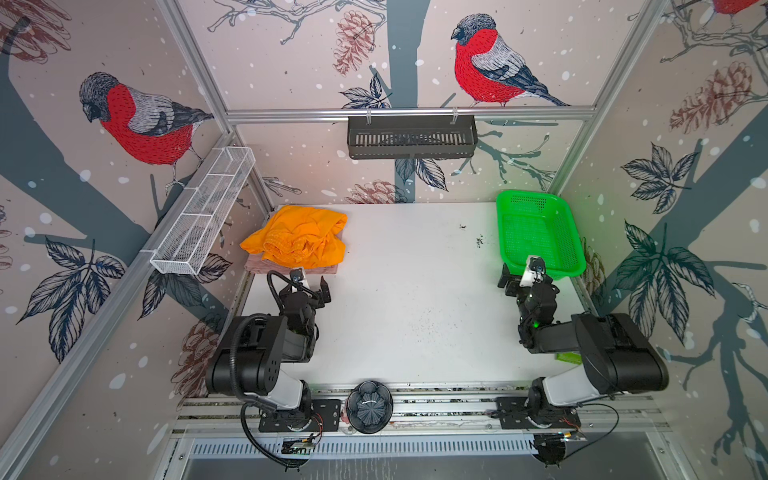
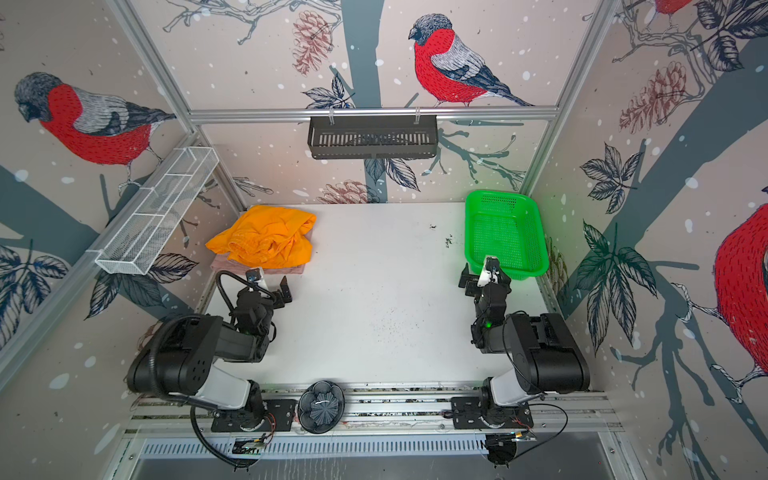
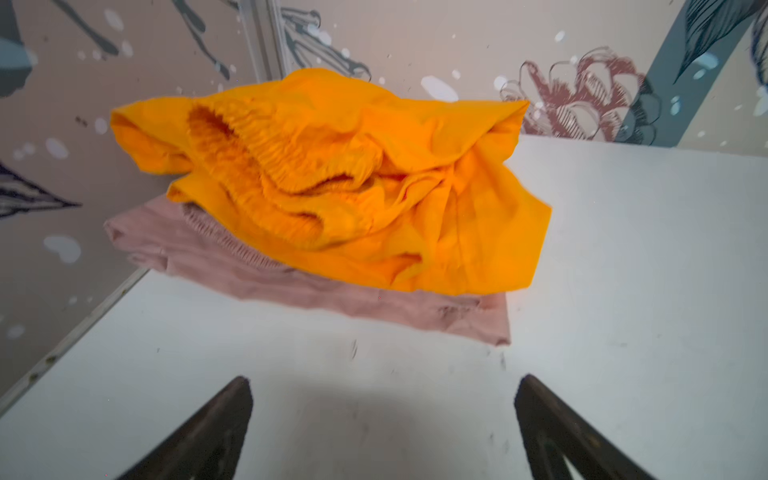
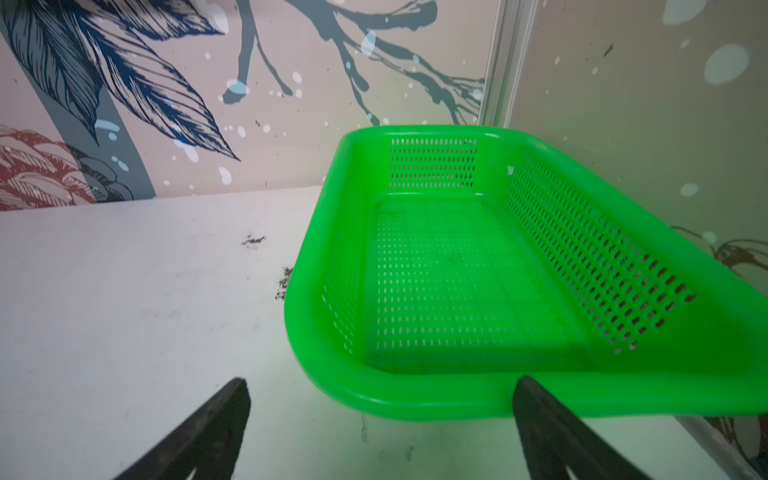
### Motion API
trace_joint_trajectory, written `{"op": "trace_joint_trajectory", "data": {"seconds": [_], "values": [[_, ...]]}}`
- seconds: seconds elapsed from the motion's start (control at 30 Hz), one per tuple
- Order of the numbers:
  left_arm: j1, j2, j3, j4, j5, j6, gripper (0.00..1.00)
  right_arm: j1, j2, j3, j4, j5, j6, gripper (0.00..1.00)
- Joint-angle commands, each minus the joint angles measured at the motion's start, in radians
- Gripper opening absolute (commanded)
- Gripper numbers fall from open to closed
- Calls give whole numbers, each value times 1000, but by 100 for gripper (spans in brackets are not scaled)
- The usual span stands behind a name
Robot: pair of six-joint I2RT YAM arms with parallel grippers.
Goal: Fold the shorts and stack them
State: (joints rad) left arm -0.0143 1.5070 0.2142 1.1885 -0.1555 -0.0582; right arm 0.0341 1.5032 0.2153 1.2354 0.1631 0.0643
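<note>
The orange shorts (image 3: 340,174) lie crumpled on top of the pink shorts (image 3: 291,286), which rest flat on the tabletop (image 1: 407,299). The pile is well apart from the green basket (image 4: 415,399), across the tabletop from it against the opposite wall. The orange waistband is bunched up, facing the left pincer (image 3: 384,382). That pincer hangs near the pile and far from the basket, fingers spread wide over bare tabletop, gripping nothing. The right pincer (image 4: 381,381) hovers just beside the basket's near rim, fingers equally wide and empty. Whether one finger touches the rim cannot be told.
</note>
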Motion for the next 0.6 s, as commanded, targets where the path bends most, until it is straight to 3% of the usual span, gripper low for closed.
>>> {"op": "trace_joint_trajectory", "data": {"seconds": [0.0,0.57], "values": [[-3,51,17,118,54,59,99,-2,-8,12,-34,-28,-9,100],[-3,46,17,119,77,67,99,-11,-3,18,-36,-33,-3,100]]}}
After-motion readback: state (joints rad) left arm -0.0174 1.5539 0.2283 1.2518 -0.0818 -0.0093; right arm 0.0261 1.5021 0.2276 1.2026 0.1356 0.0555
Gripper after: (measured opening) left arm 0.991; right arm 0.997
